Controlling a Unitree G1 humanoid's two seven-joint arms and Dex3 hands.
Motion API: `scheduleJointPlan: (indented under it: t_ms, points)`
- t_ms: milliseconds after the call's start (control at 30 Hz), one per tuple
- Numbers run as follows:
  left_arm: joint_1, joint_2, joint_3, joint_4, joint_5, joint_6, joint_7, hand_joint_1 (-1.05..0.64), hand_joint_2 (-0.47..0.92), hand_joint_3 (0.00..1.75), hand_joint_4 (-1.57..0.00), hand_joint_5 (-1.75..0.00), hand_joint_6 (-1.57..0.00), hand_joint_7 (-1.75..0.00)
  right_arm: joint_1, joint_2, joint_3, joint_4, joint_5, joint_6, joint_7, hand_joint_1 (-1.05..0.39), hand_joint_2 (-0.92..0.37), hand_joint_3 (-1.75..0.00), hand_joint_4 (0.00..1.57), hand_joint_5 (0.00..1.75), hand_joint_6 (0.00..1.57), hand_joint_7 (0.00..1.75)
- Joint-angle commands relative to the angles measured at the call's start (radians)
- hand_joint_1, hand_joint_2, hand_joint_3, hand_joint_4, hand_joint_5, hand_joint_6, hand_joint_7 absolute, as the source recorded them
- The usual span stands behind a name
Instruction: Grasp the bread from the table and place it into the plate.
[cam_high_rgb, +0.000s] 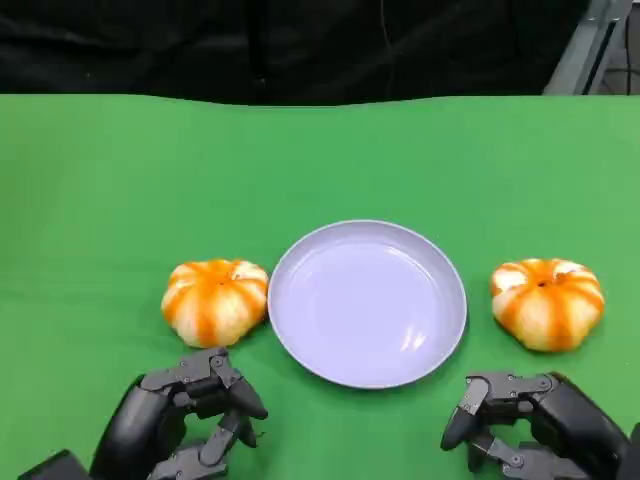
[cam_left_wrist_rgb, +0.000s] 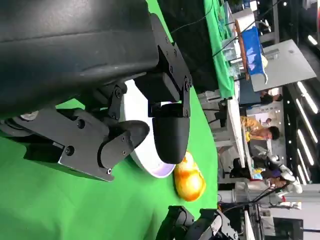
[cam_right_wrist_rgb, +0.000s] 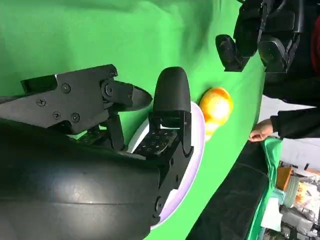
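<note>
Green cloth covers the table (cam_high_rgb: 100, 180) from its near edge to its far edge, where a dark backdrop takes over. At the middle sits a pale lavender plate (cam_high_rgb: 367, 302), with nothing in it. Two pumpkin-shaped orange-and-white breads flank it: the left bread (cam_high_rgb: 215, 301) lies just beside the plate's rim, nearly touching, and the right bread (cam_high_rgb: 547, 303) sits a little apart from the opposite rim.

Near the table's front edge, the left hand (cam_high_rgb: 178, 415) hovers just short of the left bread, fingers nearly closed and curled forward, holding nothing. The right hand (cam_high_rgb: 530, 420) sits toward the front right corner, near the right bread, fingers likewise nearly closed and empty. Both forearms are cut off by the head view's lower border.

From the left wrist, the hand's own fingers (cam_left_wrist_rgb: 170, 132) block most of the plate; the far bread shows beyond them. From the right wrist, a person's hand (cam_right_wrist_rgb: 260, 132) rests at the far table edge, the body hidden in dark clothing.
</note>
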Motion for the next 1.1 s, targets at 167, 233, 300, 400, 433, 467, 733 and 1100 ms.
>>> scheduleJointPlan:
  t_ms: [167, 233, 300, 400, 433, 467, 733, 1100]
  points:
    - [-0.005, 0.016, 0.007, -0.002, -0.023, -0.007, -0.008, -0.02, 0.72, 0.90, -0.72, -1.58, -0.80, -1.23, 0.002, -0.009, -0.010, -0.010, 0.015, 0.012, 0.002, -0.01, -0.92, -0.46, 0.72, 1.52, 0.82, 1.06]
    - [-0.005, 0.016, 0.006, -0.002, -0.023, -0.007, -0.008, -0.02, 0.73, 0.90, -0.72, -1.58, -0.80, -1.23, 0.002, -0.009, -0.010, -0.010, 0.015, 0.012, 0.002, -0.01, -0.92, -0.46, 0.72, 1.52, 0.82, 1.06]
    - [-0.009, 0.016, 0.011, 0.011, -0.001, -0.026, 0.015, -0.01, 0.71, 0.88, -0.75, -1.49, -0.81, -1.17, 0.000, -0.010, -0.010, -0.006, 0.013, 0.006, 0.002, -0.01, -0.92, -0.46, 0.72, 1.52, 0.82, 1.06]
    - [-0.015, 0.010, 0.020, 0.020, 0.011, -0.036, 0.038, -0.07, 0.78, 0.63, -0.80, -1.13, -0.89, -0.79, -0.003, -0.009, -0.011, 0.003, 0.015, -0.001, 0.005, -0.01, -0.92, -0.46, 0.72, 1.52, 0.82, 1.06]
    - [-0.016, 0.009, 0.022, 0.022, 0.012, -0.038, 0.043, -0.09, 0.85, 0.46, -0.83, -1.00, -0.97, -0.56, -0.004, -0.009, -0.011, 0.005, 0.016, -0.002, 0.005, -0.01, -0.92, -0.46, 0.72, 1.52, 0.82, 1.06]
    - [-0.017, 0.008, 0.022, 0.024, 0.012, -0.039, 0.046, -0.11, 0.89, 0.35, -0.85, -0.91, -1.03, -0.40, -0.004, -0.008, -0.011, 0.006, 0.017, -0.003, 0.006, -0.01, -0.92, -0.46, 0.72, 1.52, 0.82, 1.06]
    - [-0.018, 0.010, 0.019, 0.028, 0.013, -0.043, 0.051, -0.12, 0.92, 0.28, -0.86, -0.85, -1.08, -0.27, -0.005, -0.008, -0.011, 0.007, 0.017, -0.003, 0.006, -0.01, -0.92, -0.47, 0.72, 1.52, 0.82, 1.06]
    - [-0.007, 0.009, 0.030, 0.017, 0.040, -0.031, 0.110, -0.23, 0.92, 0.11, -0.86, -0.07, -0.79, 0.00, -0.003, -0.012, -0.010, -0.001, 0.006, -0.003, 0.000, -0.01, -0.92, -0.46, 0.72, 1.52, 0.82, 1.06]
